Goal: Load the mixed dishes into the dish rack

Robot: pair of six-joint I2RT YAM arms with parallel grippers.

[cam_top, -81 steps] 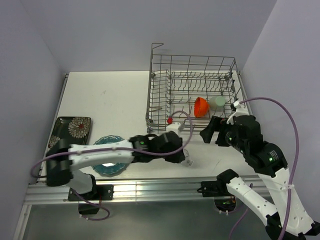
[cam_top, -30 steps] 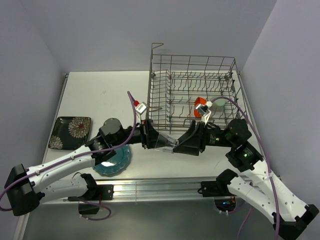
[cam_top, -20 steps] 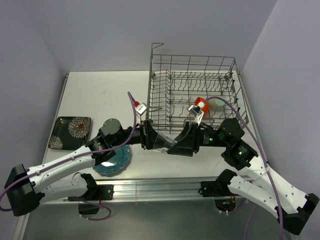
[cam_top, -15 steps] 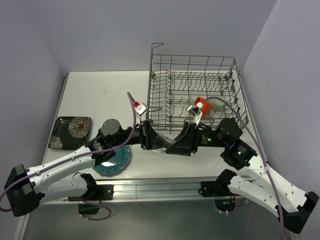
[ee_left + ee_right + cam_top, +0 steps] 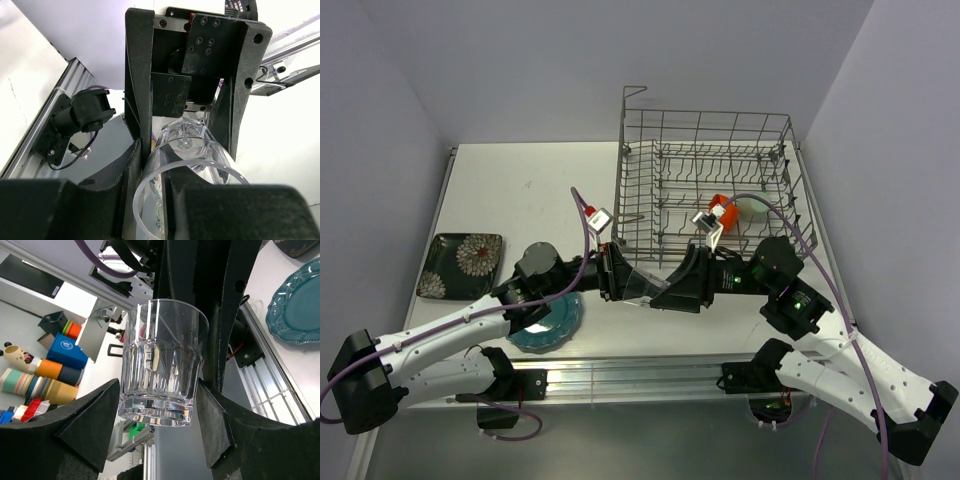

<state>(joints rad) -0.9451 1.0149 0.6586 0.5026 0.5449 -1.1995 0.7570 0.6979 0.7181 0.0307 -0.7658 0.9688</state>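
The small clear glass [image 5: 645,285] hangs above the table in front of the dish rack [image 5: 705,150]. My left gripper [image 5: 622,280] is shut on its rim end [image 5: 187,165]. My right gripper [image 5: 667,290] is open, with its pads close on either side of the glass base [image 5: 162,365]. The orange-red bowl [image 5: 723,203] and pale green cup [image 5: 756,207] sit in the rack. The teal scalloped plate [image 5: 565,318] lies under my left arm and also shows in the right wrist view [image 5: 300,305]. The black flowered plate [image 5: 460,262] lies at the left edge.
The rack's upright tines stand just behind the two grippers, its tall handle at the far back-left corner. An aluminium rail [image 5: 620,372] runs along the table's near edge. Both arms meet over the front middle of the table.
My left gripper lifted the glass from the table and turned it toward the right arm. My right gripper swung in from the right and has closed in around the glass base.
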